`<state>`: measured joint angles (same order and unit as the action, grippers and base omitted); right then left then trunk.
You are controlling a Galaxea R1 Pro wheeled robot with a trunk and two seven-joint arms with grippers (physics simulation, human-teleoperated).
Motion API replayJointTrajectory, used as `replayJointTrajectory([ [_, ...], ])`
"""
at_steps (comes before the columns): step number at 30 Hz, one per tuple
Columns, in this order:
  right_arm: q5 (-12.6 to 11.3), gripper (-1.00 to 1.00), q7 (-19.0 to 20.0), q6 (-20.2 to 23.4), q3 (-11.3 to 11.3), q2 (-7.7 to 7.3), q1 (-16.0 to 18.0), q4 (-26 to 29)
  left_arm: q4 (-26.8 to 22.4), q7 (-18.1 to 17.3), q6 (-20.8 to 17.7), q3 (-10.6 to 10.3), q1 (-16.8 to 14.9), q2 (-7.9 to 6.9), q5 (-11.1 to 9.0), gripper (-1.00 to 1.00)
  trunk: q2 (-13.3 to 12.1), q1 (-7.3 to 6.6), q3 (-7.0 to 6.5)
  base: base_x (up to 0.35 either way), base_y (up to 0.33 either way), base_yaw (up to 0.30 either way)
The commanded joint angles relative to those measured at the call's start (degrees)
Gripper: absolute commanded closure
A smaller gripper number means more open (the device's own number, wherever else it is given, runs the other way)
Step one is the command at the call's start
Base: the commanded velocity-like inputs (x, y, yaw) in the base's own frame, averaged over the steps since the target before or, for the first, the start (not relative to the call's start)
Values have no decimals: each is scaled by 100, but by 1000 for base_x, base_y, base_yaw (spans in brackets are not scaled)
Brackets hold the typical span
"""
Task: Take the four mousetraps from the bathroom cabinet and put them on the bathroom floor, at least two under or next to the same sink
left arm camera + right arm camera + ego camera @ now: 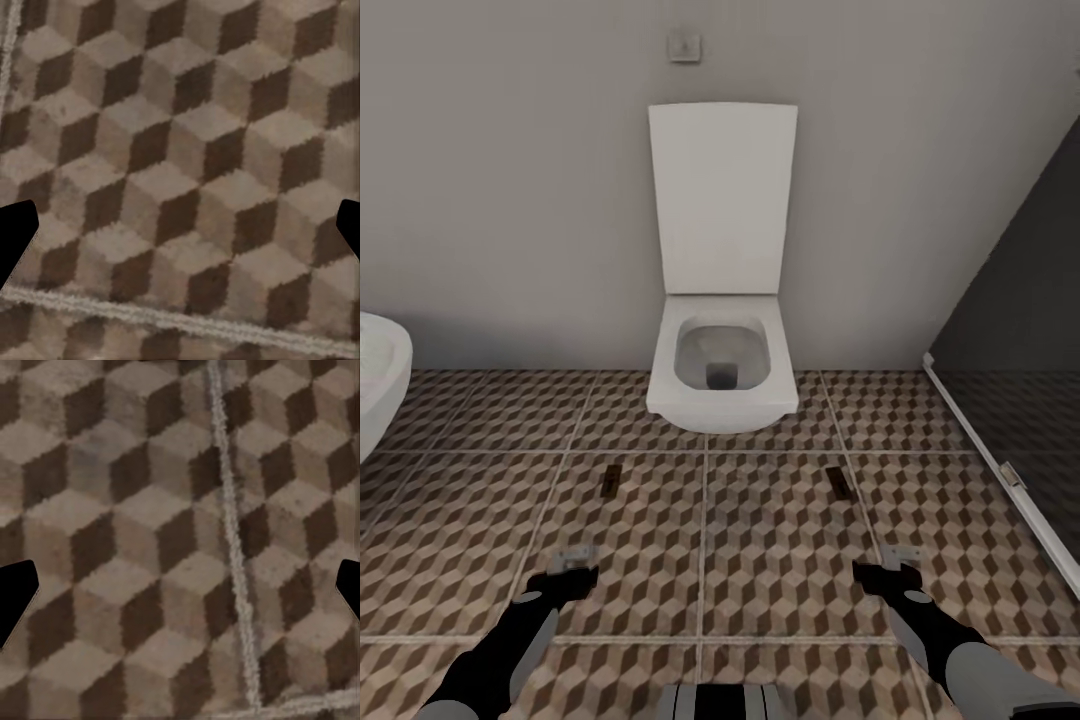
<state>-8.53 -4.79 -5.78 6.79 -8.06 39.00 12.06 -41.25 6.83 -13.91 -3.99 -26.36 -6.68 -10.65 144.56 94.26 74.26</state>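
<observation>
Two mousetraps lie flat on the bathroom floor [705, 560] in front of the toilet, one [610, 480] to the left and one [840, 483] to the right. They are small dark-brown slabs. My left gripper [572, 566] hovers low over the cube-patterned tiles, just short of the left mousetrap, open and empty. My right gripper [890, 568] stands the same way short of the right mousetrap, open and empty. In the wrist views both the left gripper [180, 232] and the right gripper [180, 592] have bare tiles between wide-apart fingers. The cabinet and the bathroom sink are out of view.
A white toilet [720, 370] with its lid up stands against the grey wall straight ahead. A white rounded fixture [378, 385] juts in at the left edge. A dark panel with a pale lower rail [1020, 400] runs along the right side.
</observation>
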Motion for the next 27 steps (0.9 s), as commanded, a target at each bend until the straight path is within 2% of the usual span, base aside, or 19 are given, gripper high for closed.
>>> replayJointTrajectory([
  [1,-64,-100,-22,-19,50,-3,3,-3,-12,55,-24,-41,-1,-9,-60,-100,0,-3,-19,0,0,0],
  [27,-55,-100,-22,-19,50,-3,3,-2,-15,55,-24,-41,-1,-9,-60,-100,-35,-70,-595,0,0,0],
])
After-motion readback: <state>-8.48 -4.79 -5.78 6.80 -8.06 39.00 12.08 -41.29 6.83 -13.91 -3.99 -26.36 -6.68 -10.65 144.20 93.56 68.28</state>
